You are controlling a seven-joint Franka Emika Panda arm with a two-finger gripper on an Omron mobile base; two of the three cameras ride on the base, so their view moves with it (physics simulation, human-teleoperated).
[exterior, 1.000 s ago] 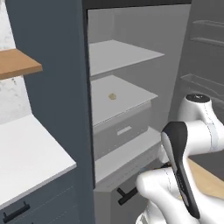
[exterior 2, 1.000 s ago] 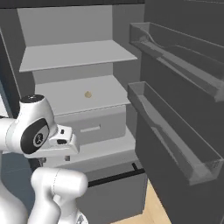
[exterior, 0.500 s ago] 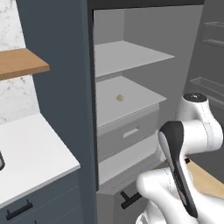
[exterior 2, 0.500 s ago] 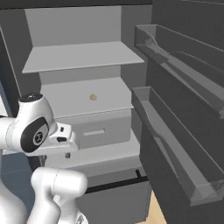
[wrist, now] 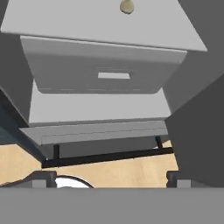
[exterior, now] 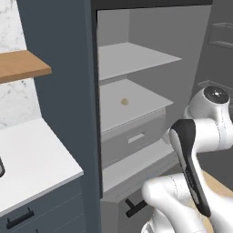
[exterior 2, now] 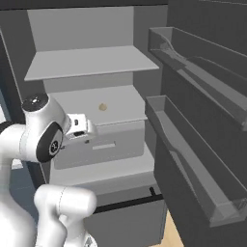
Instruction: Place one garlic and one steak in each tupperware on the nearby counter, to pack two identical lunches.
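The garlic [wrist: 127,6] sits on the fridge shelf [exterior 2: 120,103] straight ahead of and above the gripper [wrist: 111,178], well apart from it (a roundish bulb, no long axis to speak of), and the gripper hangs wide open, empty.

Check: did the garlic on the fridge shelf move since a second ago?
No. The garlic sits at the same spot on its shelf above the drawer; the whole picture shifted because the base drove.

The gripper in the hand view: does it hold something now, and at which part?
Nothing is held. The gripper is open with nothing between its fingertips, and the garlic lies apart on the fridge shelf.
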